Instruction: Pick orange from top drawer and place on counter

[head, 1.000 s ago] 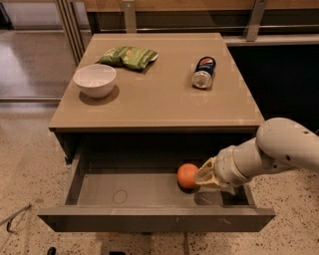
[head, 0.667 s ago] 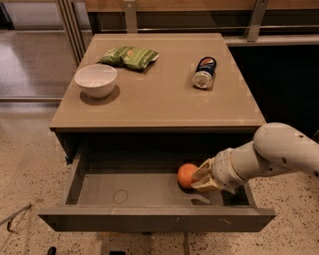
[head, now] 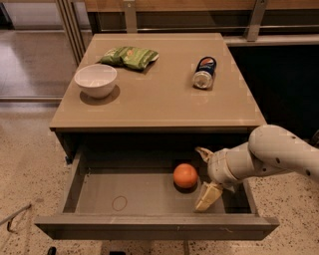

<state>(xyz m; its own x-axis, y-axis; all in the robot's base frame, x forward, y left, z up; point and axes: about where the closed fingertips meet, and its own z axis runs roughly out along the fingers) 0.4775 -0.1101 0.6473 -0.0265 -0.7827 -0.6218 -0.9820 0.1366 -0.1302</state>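
Camera view, looking down into the pulled-out top drawer. Inside, right of the middle, the orange on the drawer floor. Just beside it on the right, the gripper, spread wide and holding nothing. On the counter: white bowl, green bag, lying can.

Likely an office break area or robot test space, not a home: speckled stone floor at the left, metal posts along the top edge. The counter of a low cabinet carries a white bowl, a snack bag and a can. A white robot arm holds its claw, fingers spread, in the open drawer, lower right.
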